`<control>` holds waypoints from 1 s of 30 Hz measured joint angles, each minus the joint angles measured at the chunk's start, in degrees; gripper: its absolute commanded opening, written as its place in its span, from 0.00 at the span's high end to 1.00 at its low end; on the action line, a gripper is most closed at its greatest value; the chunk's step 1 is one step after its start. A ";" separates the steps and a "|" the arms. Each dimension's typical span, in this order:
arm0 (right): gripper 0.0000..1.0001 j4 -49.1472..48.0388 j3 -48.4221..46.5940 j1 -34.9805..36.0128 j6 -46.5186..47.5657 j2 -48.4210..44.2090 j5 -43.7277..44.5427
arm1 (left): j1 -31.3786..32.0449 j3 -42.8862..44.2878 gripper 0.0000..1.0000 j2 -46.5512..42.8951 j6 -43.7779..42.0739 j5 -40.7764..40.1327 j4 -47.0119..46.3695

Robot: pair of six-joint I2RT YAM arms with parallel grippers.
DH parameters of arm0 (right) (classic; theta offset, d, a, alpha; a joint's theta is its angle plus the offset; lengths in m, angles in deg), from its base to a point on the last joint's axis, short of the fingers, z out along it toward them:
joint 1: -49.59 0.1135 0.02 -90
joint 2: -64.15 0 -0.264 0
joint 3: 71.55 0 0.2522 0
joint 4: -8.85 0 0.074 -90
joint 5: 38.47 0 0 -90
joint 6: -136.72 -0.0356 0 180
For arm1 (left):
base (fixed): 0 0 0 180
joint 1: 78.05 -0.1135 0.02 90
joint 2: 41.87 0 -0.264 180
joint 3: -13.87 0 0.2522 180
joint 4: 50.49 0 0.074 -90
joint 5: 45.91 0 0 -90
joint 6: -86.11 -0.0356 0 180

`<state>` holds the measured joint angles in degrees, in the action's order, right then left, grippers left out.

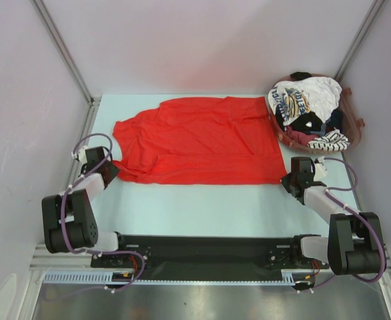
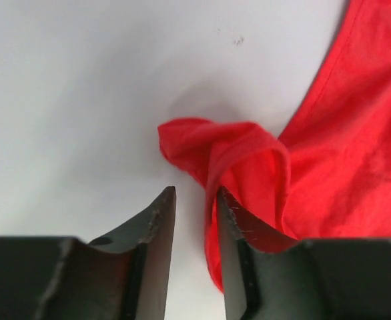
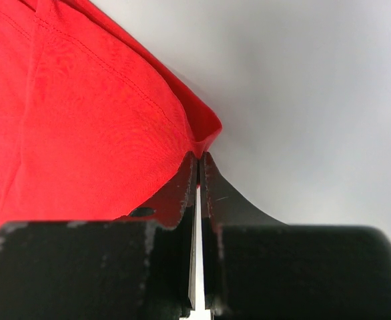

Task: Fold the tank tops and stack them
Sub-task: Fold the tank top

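Red tank top lies spread flat across the middle of the table in the overhead view. Its hem points toward the right of the frame and its straps toward the left, so each arm can reach one end.

The lower-left strap is bunched into a raised loop, seen at centre in the left wrist view. The left gripper is set right at that loop. Its jaws stand partly apart, with a strip of red cloth running down the gap along one jaw's inner face, not yet pinched. The loop offers a ridge to grasp where flat cloth would give none.

At the garment's lower-right corner the right gripper is clenched. The hem corner folds up into its very tips, so it appears to grasp the red tank top by a thin bite of fabric. Holding the two near corners this way would, by judgement, prepare the near edge to be carried over the far edge for a first fold.

The other tank tops, among them a white printed one and a striped one, are heaped in a basket at the upper right of the overhead view. They sit apart from the folding area, not yet folded.
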<state>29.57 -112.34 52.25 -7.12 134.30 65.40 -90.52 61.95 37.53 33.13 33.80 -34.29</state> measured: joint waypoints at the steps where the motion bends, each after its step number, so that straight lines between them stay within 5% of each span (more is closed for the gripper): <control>1: 1.00 0.02 0.07 -0.04 0.00 0.00 0.00 | -0.31 0.76 0.71 1.36 0.04 0.17 -0.37; 5: 1.00 0.04 0.26 -0.11 0.13 -0.31 -0.07 | -1.09 2.97 1.00 4.55 -0.48 0.63 -1.60; 16: 1.00 1.55 1.01 -0.15 0.57 -2.91 -0.68 | -4.92 3.45 1.00 3.17 0.44 -0.02 3.43; 30: 1.00 13.05 1.73 -0.15 1.36 -11.21 -2.67 | -8.35 1.97 1.00 -10.93 7.45 -2.67 16.90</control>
<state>42.62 -110.61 52.10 -5.76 123.09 62.73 -98.87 63.92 26.60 40.58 31.14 -17.39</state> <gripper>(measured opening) 0.011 0.011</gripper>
